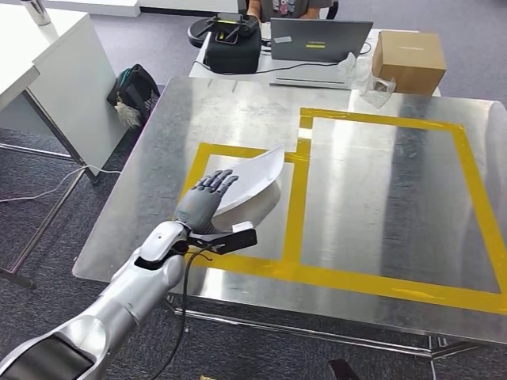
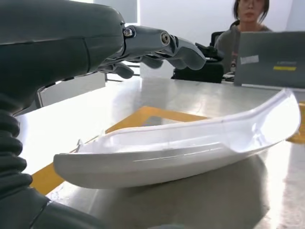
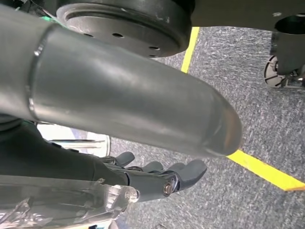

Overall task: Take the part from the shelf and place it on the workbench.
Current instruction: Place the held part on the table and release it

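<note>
A curved white plastic part (image 1: 254,180) lies on the shiny metal workbench (image 1: 371,198), inside the smaller yellow-taped rectangle (image 1: 293,237). From above, the robot's left hand (image 1: 203,202) hovers over the part's near end. The left wrist view adds that its fingers (image 2: 172,45) are stretched out flat above the part (image 2: 179,148), holding nothing. The right hand (image 3: 158,176) hangs over grey carpet (image 3: 266,105), fingers loosely extended and empty.
</note>
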Tool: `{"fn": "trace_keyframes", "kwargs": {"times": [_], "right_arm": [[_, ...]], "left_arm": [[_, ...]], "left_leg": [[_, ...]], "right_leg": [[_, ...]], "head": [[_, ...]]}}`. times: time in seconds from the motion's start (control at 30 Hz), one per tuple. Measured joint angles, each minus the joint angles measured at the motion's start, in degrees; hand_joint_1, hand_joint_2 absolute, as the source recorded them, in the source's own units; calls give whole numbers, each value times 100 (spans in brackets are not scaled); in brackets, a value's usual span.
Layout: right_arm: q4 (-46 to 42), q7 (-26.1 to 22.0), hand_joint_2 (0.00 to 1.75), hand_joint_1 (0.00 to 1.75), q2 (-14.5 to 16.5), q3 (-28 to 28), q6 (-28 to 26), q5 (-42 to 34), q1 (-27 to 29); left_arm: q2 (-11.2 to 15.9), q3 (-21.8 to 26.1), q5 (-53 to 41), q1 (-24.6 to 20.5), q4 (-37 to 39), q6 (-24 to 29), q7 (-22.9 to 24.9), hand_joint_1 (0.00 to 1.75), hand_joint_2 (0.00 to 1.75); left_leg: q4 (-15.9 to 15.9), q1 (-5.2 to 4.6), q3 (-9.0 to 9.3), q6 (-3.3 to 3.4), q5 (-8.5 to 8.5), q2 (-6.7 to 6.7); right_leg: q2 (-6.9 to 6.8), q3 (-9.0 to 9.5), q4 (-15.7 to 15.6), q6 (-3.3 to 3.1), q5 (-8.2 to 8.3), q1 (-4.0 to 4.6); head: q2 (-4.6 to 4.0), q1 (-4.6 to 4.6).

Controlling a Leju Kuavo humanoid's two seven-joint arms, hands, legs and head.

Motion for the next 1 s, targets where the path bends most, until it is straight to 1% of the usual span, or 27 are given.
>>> {"fn": "trace_keyframes", "kwargs": {"times": [0.07,0.1,0.13,0.17,0.23,0.27,0.3,0.33,0.37,0.4,0.43,0.47,0.5,0.53,0.57,0.6,0.63,0.67,0.73,0.77,0.8,0.83,0.87,0.9,0.93,0.97,1.0], "right_arm": [[0,0,0,0,-2,-1,-12,-11,19],[0,0,0,0,-3,-3,-16,-14,25],[0,0,0,0,-5,-5,-20,-22,29],[1,-2,0,0,-7,-9,-26,-36,35],[2,-13,0,0,-7,-21,-47,-75,60],[2,-18,0,0,-7,-31,-60,-98,83],[3,-22,0,0,-7,-45,-73,-122,111],[3,-21,0,0,-8,-61,-82,-148,140],[4,-21,0,0,-11,-80,-88,-171,167],[7,-20,0,0,-13,-98,-93,-192,187],[10,-20,0,0,-12,-115,-95,-208,204],[14,-21,0,0,-12,-136,-98,-220,224],[18,-22,0,0,-15,-158,-103,-229,240],[21,-23,0,0,-20,-178,-104,-234,258],[23,-24,0,0,-29,-196,-100,-235,274],[25,-23,0,0,-37,-206,-92,-234,284],[27,-23,0,0,-40,-210,-76,-234,295],[31,-22,0,0,-43,-213,-63,-232,306],[49,-22,0,0,-44,-217,-51,-222,331],[58,-23,0,0,-44,-221,-55,-217,348],[66,-23,0,0,-45,-231,-64,-215,369],[72,-24,0,0,-45,-245,-79,-214,391],[75,-24,0,0,-45,-263,-95,-216,410],[79,-23,0,0,-45,-281,-108,-217,427],[85,-23,0,0,-44,-297,-121,-217,444],[92,-23,0,0,-44,-314,-135,-218,464],[104,-23,0,0,-44,-331,-153,-218,485]], "left_arm": [[28,64,110,120,-265,5,-51,0,0],[36,85,143,161,-372,9,-65,0,0],[43,104,186,199,-476,25,-83,0,0],[46,128,246,249,-577,52,-113,0,0],[63,196,472,403,-823,108,-213,0,0],[80,238,618,517,-965,110,-273,0,0],[106,282,785,652,-1141,92,-341,0,0],[138,325,947,807,-1335,65,-412,0,0],[179,370,1104,976,-1546,45,-494,0,0],[227,424,1277,1162,-1781,38,-596,0,0],[280,482,1439,1347,-2004,46,-697,0,0],[334,548,1584,1529,-2224,64,-803,0,0],[387,611,1699,1695,-2425,87,-894,0,0],[438,670,1794,1839,-2592,109,-969,0,0],[478,726,1895,1974,-2734,132,-1046,0,0],[520,796,2067,2099,-2871,169,-1154,0,0],[552,886,2294,2228,-3000,218,-1287,0,0],[573,993,2574,2359,-3126,278,-1450,0,0],[595,1283,3212,2618,-3345,359,-1784,0,0],[594,1457,3549,2745,-3417,351,-1933,0,0],[584,1651,3880,2866,-3471,321,-2059,0,0],[562,1855,4177,2979,-3505,297,-2167,0,0],[525,2055,4386,3075,-3521,291,-2248,0,0],[483,2246,4521,3156,-3529,307,-2308,0,0],[440,2429,4597,3216,-3529,345,-2348,0,0],[388,2602,4655,3253,-3529,390,-2372,0,0],[335,2764,4723,3279,-3524,447,-2386,0,0]], "left_leg": [[-44,11,19,39,36,7],[-89,32,41,58,75,16],[-134,60,62,76,114,25],[-167,88,78,86,148,35],[-175,108,76,91,156,47],[-175,120,73,85,157,54],[-174,139,71,68,157,61],[-170,167,70,39,157,65],[-160,202,68,-2,154,66],[-141,231,62,-61,146,65],[-118,250,52,-122,139,64],[-92,257,43,-180,139,59],[-74,255,32,-229,150,51],[-70,257,24,-267,170,44],[-69,267,14,-297,186,38],[-49,279,-7,-315,151,37],[55,282,-59,-319,31,37],[281,273,-153,-311,-171,37],[1055,220,-435,-272,-698,35],[1428,189,-553,-249,-886,34],[1659,158,-599,-216,-964,34],[1691,126,-546,-171,-927,35],[1509,91,-388,-117,-801,40],[1173,49,-141,-53,-655,73],[760,-5,152,8,-560,149],[371,-51,398,52,-520,225],[95,-91,555,75,-504,279]], "right_leg": [[0,11,-26,36,6,-4],[-1,4,-10,59,-30,1],[-1,-37,93,85,-128,4],[-3,-127,320,110,-292,1],[-5,-410,1052,167,-702,-26],[-6,-522,1360,199,-823,-45],[-8,-548,1486,234,-838,-66],[-14,-460,1379,274,-743,-92],[-28,-262,1058,321,-574,-126],[-46,-14,636,389,-448,-157],[-34,196,305,408,-337,-170],[-19,330,89,394,-297,-177],[6,374,23,344,-312,-169],[38,351,69,252,-301,-153],[39,317,89,179,-311,-145],[34,284,108,110,-300,-134],[28,249,113,47,-275,-122],[16,212,109,-16,-241,-109],[-15,120,103,-115,-173,-68],[-37,69,103,-148,-138,-38],[-66,16,103,-170,-102,-5],[-102,-38,102,-182,-62,27],[-139,-91,101,-186,-20,54],[-180,-140,99,-186,23,75],[-228,-182,96,-179,63,98],[-287,-215,88,-165,107,112],[-351,-235,68,-145,159,118]], "head": [[0,-2],[0,1],[0,10],[-1,19],[-1,31],[-1,29],[0,28],[0,27],[0,27],[-1,32],[-1,37],[-1,42],[-1,44],[-1,41],[-1,34],[-1,16],[-1,2],[0,-16],[-1,-42],[-1,-52],[-1,-56],[-1,-59],[-1,-60],[-1,-59],[-1,-60],[-1,-58],[-1,-59]]}}
